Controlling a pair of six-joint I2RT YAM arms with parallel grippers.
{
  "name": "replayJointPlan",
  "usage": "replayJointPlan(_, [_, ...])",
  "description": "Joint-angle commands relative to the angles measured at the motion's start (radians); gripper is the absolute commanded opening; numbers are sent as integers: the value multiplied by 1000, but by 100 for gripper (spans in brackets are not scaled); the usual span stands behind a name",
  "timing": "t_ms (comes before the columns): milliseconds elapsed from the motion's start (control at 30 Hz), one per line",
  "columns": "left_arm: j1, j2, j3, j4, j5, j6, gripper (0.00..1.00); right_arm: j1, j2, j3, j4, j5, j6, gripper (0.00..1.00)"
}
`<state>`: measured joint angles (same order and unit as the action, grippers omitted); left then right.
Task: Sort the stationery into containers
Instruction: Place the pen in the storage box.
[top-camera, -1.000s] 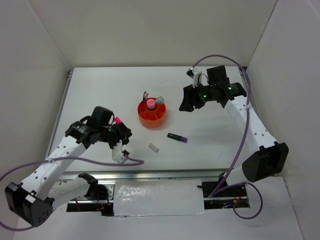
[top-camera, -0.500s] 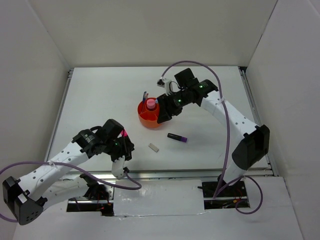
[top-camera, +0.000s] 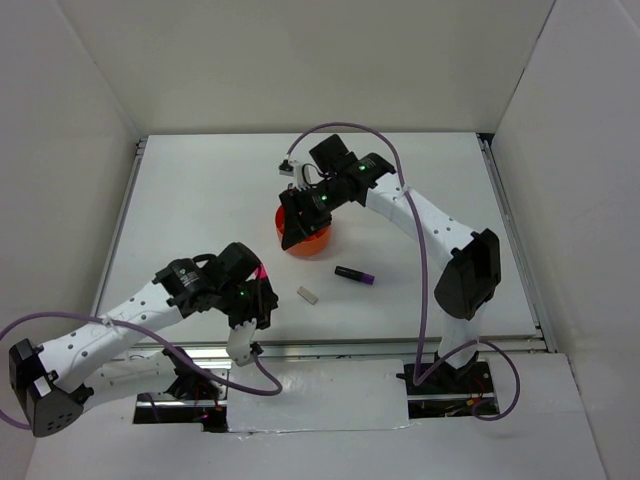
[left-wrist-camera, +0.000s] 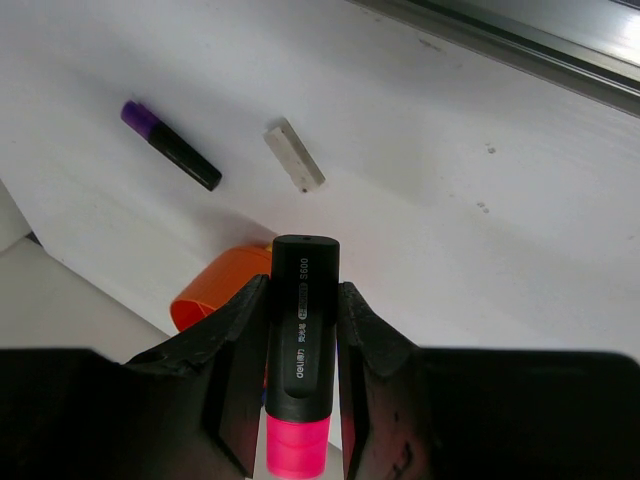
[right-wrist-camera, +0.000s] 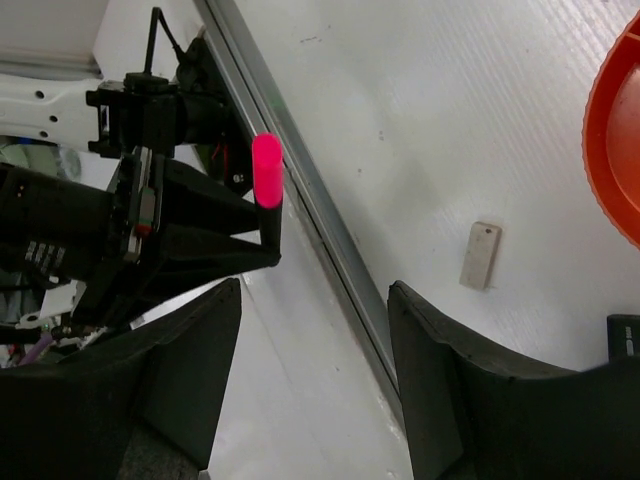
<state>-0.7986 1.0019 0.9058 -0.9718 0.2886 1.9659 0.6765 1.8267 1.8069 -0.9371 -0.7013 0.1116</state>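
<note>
Left claw (left-wrist-camera: 300, 292) gripping one pink marker (left-wrist-camera: 303, 335), right claw (right-wrist-camera: 315, 290) spread, empty, one eraser (left-wrist-camera: 294, 155), one organizer (top-camera: 314, 244)

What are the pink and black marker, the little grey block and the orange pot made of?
The pink and black marker looks like smooth plastic: shiny black barrel, printed lettering. The little grey block looks matte and dull, probably eraser rubber, but that's a guess. The orange pot seems moulded plastic: even colour, thin smooth rim.

White table (top-camera: 200, 200) w/ white walls (top-camera: 300, 60) on 3 sides, metal rail (top-camera: 330, 348) along near edge.
</note>
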Motion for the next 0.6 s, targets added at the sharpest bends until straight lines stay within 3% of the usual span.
replayJointPlan(0, [-40,14,54,10,23,845,3,1,17,66,-11,-40,19,67])
replayJointPlan(167, [-57,1,51,44,15,788,1,-20,-9,22,15,-53,22,67])
replayJointPlan(300, [-65,-28,15,30,-51,910,1,-45,2,9,9,-109,34,68])
replayJointPlan(567, [-80,4,50,16,-55,953,1,-2,6,45,3,-96,59,70])
